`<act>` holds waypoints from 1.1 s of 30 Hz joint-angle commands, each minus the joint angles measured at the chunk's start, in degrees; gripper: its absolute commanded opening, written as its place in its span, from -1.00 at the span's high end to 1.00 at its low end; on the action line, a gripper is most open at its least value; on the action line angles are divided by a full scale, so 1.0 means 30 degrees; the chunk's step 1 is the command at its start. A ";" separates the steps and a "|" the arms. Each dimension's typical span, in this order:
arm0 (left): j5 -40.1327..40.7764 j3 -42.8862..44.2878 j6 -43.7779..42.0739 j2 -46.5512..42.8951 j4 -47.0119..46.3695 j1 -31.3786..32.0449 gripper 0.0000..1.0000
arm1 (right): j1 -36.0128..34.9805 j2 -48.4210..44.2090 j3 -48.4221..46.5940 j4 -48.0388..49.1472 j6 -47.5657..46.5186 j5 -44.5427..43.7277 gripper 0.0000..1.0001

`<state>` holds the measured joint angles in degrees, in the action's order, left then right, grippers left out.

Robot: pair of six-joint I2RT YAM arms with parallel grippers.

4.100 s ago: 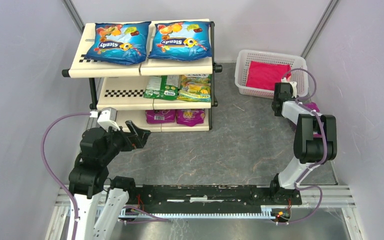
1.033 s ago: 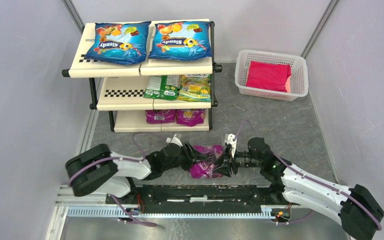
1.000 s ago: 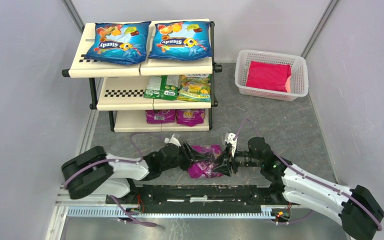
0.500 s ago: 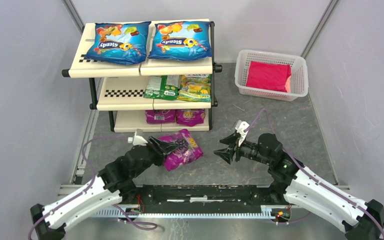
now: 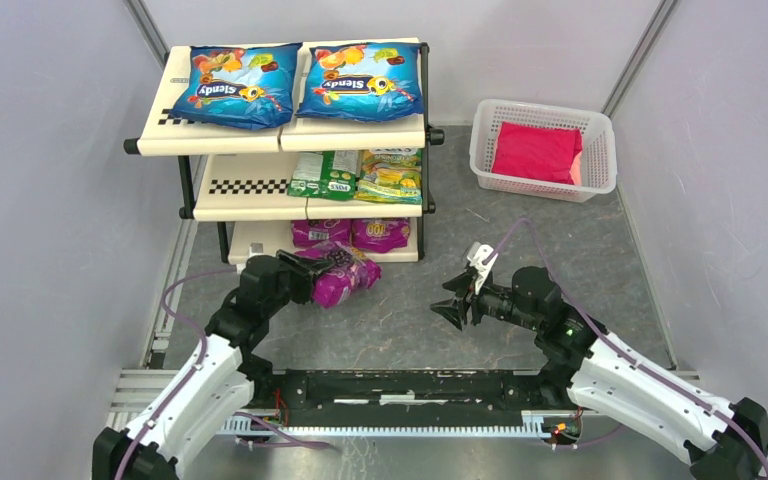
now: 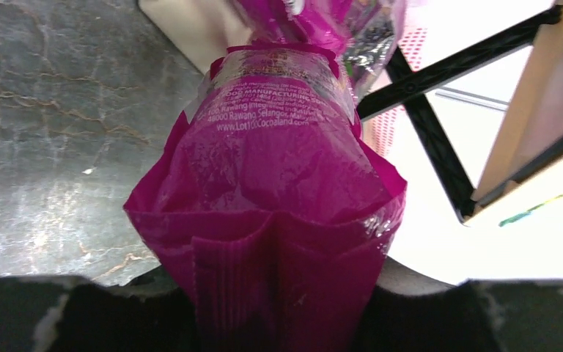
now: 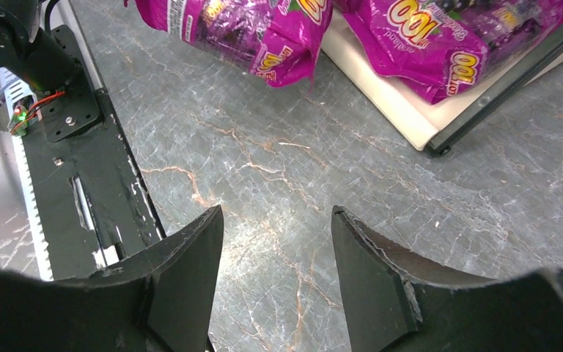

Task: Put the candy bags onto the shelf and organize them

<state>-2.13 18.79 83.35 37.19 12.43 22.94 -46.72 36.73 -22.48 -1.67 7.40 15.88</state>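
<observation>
Nearest, the right gripper (image 7: 275, 220) hangs empty over the floor (image 7: 278, 169), jaws wide apart. Left of it, the left gripper (image 5: 300, 277) pinches the crimped end of the last purple bag (image 6: 278, 183), whose far end reaches the bottom tier of the shelf (image 5: 245, 205). Placing is in hand. I judge the next move needs a shift left, since two purple bags (image 5: 381, 233) fill the right side. Far right, a basket (image 5: 480, 135) holds a red packet (image 5: 535, 150).

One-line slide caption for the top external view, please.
Left gripper, jaws shut on a purple candy bag, by the bottom tier of the shelf; right gripper apart, jaws open.
</observation>
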 commanded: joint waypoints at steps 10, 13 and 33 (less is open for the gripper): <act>-0.1456 0.1677 -0.0119 -0.3348 -0.1626 -0.2138 0.06 | 0.0002 -0.0238 -0.0839 0.0062 -0.0315 -0.0310 -0.25; -0.1954 0.1296 0.0168 -0.3417 -0.2678 -0.2804 0.05 | -0.0011 -0.0162 -0.0944 0.0001 -0.0399 -0.0263 -0.25; -0.5729 -0.1613 0.1286 0.0208 -1.2450 -1.0995 0.06 | 0.0024 -0.0444 -0.0740 -0.0447 -0.0796 -0.0900 -0.24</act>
<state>-18.15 14.26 84.36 37.67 -11.22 -8.73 -46.72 35.68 -22.50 -4.14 6.07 14.31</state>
